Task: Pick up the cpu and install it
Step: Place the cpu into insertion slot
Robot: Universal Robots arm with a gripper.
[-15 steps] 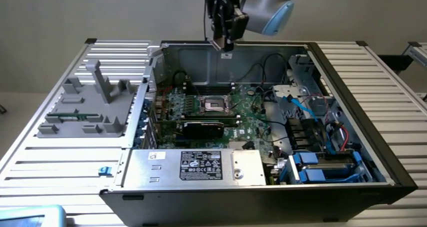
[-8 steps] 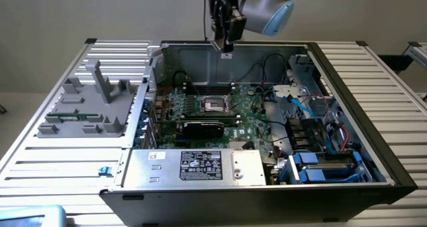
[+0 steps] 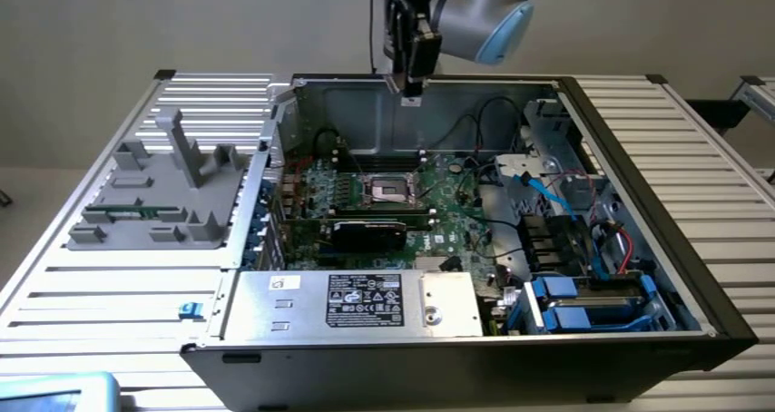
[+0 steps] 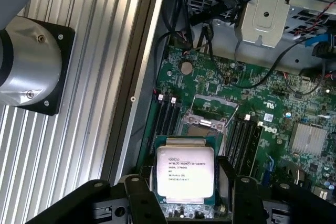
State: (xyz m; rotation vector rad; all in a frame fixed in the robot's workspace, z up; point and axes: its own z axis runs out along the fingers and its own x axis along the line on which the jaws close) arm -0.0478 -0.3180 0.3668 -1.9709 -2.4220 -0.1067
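Note:
The cpu (image 4: 185, 171), a flat square chip with a shiny printed metal top and green rim, sits between my gripper's (image 4: 185, 184) black fingers (image 4: 137, 188), which press on its two opposite edges. In the exterior view my gripper (image 3: 412, 90) hangs high above the open computer case (image 3: 630, 185), over its back wall. The empty cpu socket (image 3: 390, 190) with its metal frame lies on the green motherboard (image 3: 455, 221), well below the gripper. In the wrist view the socket (image 4: 207, 124) lies just beyond the held chip.
A grey parts holder (image 3: 158, 194) with a green memory stick (image 3: 127, 214) stands at the exterior view's left on the slatted table (image 3: 109, 294). Inside the case are a silver power supply (image 3: 351, 303), a black card (image 3: 369, 232), loose cables (image 3: 533, 190) and blue drive bays (image 3: 569, 303).

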